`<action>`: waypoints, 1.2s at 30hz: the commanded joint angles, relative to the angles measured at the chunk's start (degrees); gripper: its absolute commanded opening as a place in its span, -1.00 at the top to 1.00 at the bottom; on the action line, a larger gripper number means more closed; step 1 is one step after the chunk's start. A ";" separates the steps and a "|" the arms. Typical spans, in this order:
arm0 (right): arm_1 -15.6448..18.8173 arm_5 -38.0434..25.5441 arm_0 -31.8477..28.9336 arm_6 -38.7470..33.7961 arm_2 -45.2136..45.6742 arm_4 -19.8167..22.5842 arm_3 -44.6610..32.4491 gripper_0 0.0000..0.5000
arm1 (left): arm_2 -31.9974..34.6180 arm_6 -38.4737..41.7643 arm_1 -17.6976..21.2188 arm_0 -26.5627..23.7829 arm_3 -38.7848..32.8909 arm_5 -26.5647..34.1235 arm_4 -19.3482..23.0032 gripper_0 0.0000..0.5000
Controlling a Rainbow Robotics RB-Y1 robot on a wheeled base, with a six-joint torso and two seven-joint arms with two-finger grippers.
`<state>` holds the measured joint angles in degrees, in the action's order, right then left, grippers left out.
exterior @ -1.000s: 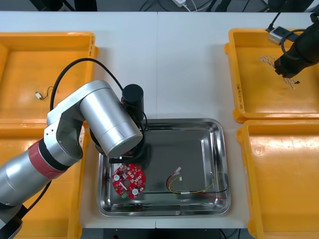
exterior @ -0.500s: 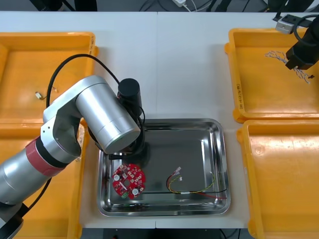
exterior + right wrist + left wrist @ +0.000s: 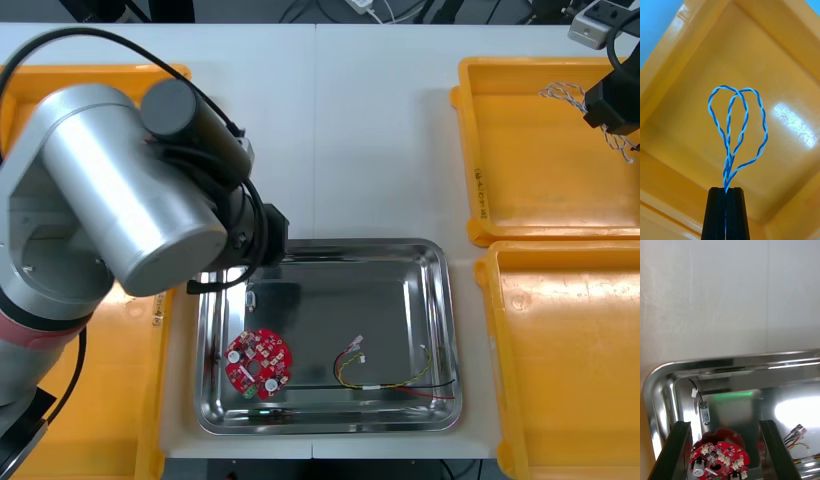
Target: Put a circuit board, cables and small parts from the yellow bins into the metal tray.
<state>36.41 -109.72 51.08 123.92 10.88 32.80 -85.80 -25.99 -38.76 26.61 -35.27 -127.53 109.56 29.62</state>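
The metal tray (image 3: 446, 300) sits in the lower middle of the front view. A round red circuit board (image 3: 259, 362) lies flat in its lower left part. A red and yellow cable (image 3: 392, 380) lies to the right of the board. Its long axis runs across the frame along the tray's lower wall, and its connector end turns up toward the upper left. In the left wrist view a small metal part (image 3: 705, 414) on a thin black cable (image 3: 697, 385) lies by the tray's corner, just past the board.

Yellow bins flank the tray, with the lower left bin (image 3: 135, 400) and lower right bin (image 3: 560, 350) nearest. The left arm (image 3: 120, 200) sweeps up from the lower left and bends down over the tray's upper left corner. The left gripper (image 3: 723, 423) has its fingers wide apart above the board.

Farther off, at the upper right edge over the upper right bin (image 3: 520, 160), the right gripper (image 3: 726, 189) is pinched on a twisted blue and white cable (image 3: 738, 123). The cable's loops stretch straight out beyond the fingertips, in line with them.
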 commanded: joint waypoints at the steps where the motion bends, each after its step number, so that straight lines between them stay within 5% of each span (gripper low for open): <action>1: 0.16 -0.28 -3.54 -6.67 1.16 3.59 -8.68 1.00 | 8.07 -2.11 -0.15 0.55 -4.92 0.44 1.76 -1.00; 19: -0.37 -0.28 -7.93 -24.08 -15.45 17.13 -31.01 1.00 | 27.05 -0.44 5.83 0.91 3.69 0.44 5.27 -1.00; 36: -4.94 -0.28 -8.28 -23.02 -32.68 18.36 -35.49 1.00 | 30.74 1.76 11.54 -4.72 25.23 -6.73 5.36 -1.00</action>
<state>32.32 -109.78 43.07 99.03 -18.51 50.62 -119.67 3.71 -38.71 34.83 -36.30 -104.79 104.90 34.48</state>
